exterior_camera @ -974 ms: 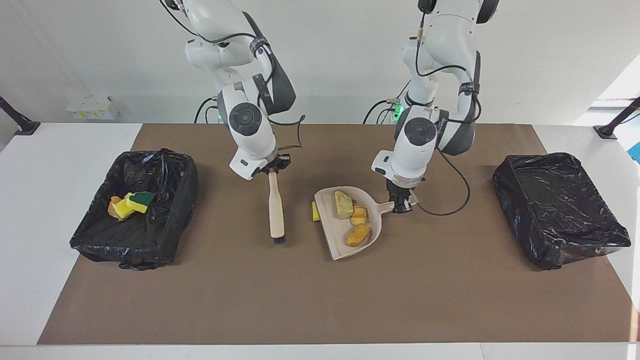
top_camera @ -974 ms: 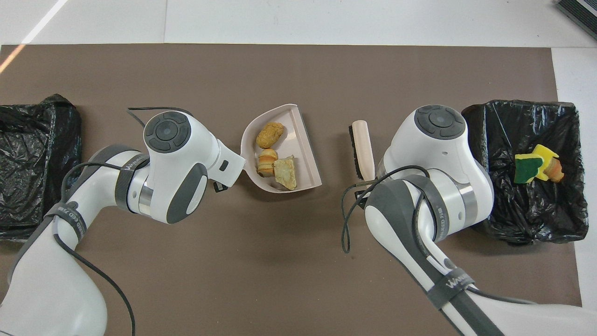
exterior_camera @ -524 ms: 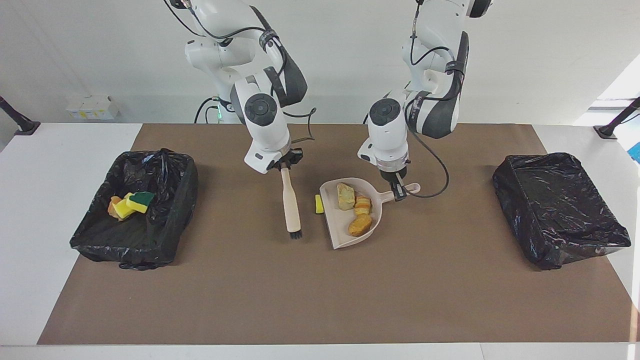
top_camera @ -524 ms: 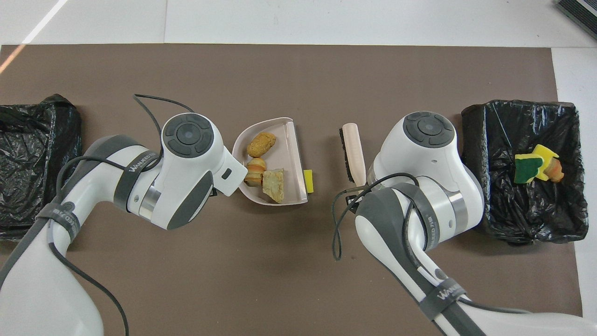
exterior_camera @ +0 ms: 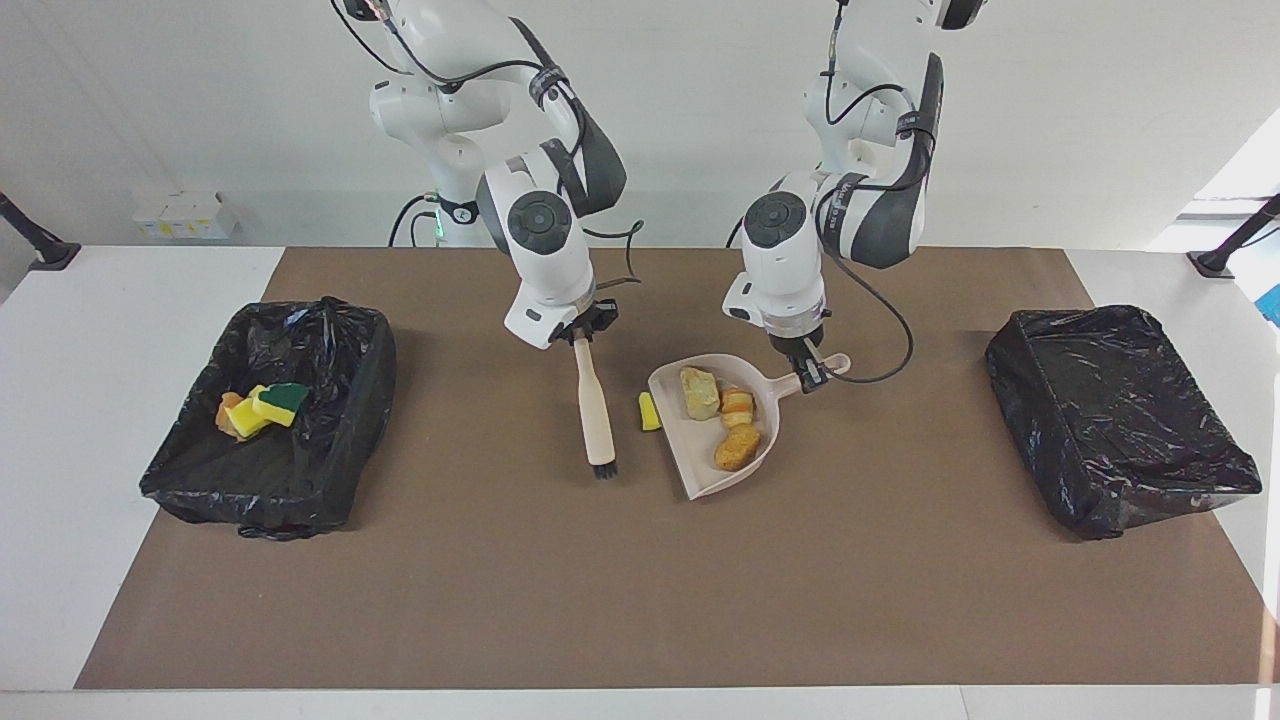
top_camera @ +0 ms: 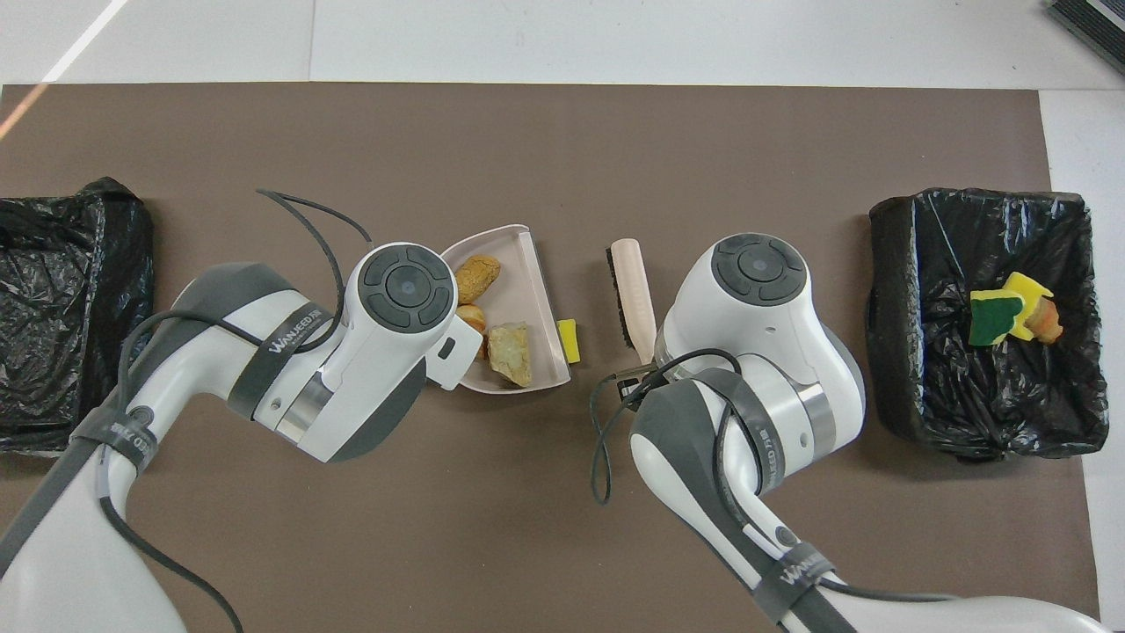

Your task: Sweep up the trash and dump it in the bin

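Brown-covered bench (exterior_camera: pixel 640 600), right claw (exterior_camera: pixel 583 333) clamped on brush (exterior_camera: pixel 596 410), left claw (exterior_camera: pixel 808 371) gripping dustpan (exterior_camera: pixel 700 470) handle, three scraps (exterior_camera: pixel 726 418) inside, yellow sponge piece (exterior_camera: pixel 648 411) just beside its lip.

Facing view high across table, overhead steeply down – both share brown mat (exterior_camera: pixel 640 560)

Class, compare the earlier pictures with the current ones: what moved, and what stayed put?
The brush, held by the right gripper, moved toward the dustpan; the left gripper shifted the dustpan, uncovering a yellow scrap. Both grips, the pan's three scraps and both bins are unchanged.
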{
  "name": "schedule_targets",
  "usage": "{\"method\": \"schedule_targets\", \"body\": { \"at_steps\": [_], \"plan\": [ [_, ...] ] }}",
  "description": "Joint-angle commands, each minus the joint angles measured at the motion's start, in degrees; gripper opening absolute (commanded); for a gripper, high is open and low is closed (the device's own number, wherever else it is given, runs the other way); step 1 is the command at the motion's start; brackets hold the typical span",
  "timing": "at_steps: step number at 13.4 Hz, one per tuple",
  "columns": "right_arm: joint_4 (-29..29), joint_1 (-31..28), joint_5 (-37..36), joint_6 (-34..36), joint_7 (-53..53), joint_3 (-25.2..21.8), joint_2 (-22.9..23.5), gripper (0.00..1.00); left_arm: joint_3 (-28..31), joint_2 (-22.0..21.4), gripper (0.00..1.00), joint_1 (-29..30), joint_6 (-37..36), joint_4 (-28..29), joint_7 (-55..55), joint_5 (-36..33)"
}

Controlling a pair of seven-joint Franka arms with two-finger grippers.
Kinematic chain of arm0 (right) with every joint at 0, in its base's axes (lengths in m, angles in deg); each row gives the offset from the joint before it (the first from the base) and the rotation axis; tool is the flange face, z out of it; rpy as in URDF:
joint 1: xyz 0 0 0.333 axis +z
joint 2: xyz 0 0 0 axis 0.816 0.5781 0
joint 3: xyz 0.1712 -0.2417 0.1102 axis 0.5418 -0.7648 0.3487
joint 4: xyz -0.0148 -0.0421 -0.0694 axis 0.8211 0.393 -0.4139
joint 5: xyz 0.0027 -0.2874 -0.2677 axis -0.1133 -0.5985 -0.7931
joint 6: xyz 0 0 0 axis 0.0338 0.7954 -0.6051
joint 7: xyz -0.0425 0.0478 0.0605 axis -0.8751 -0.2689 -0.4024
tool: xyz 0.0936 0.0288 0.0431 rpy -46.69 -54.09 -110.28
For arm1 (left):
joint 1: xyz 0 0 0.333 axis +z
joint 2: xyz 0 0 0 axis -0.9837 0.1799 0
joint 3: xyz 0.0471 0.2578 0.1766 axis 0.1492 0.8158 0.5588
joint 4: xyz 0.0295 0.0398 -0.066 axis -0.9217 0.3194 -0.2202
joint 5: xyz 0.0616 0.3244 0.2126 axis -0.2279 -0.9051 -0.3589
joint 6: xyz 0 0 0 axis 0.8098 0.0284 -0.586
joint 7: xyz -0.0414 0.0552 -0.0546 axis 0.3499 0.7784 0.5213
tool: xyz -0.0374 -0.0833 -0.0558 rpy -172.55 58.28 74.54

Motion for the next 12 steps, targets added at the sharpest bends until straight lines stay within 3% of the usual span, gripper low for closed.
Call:
{"method": "schedule_targets", "body": {
  "at_steps": [1, 4, 8, 12],
  "plan": [
    [-0.44, -0.13, -2.67, 2.54, -1.68, 0.09, -0.77, 0.00, 0.31, -2.07, 0.00, 1.98, -2.52, -0.24, -2.62, -1.23],
    [-3.60, -0.21, -5.59, 8.18, -2.13, 0.18, -0.87, 0.00, 0.22, -3.39, 0.00, 5.59, -1.22, 1.59, -7.11, -0.88],
    [-1.95, -0.30, -4.54, 4.08, -2.04, 0.35, -0.95, 0.00, 0.22, -6.03, 0.00, 7.01, 6.08, 10.46, -7.29, -0.70],
    [-1.06, 3.19, 1.08, 1.25, -4.92, 0.35, 2.46, 0.00, 0.05, -2.96, 0.00, 5.34, 8.55, 10.83, -7.28, 0.08]
  ]
}}
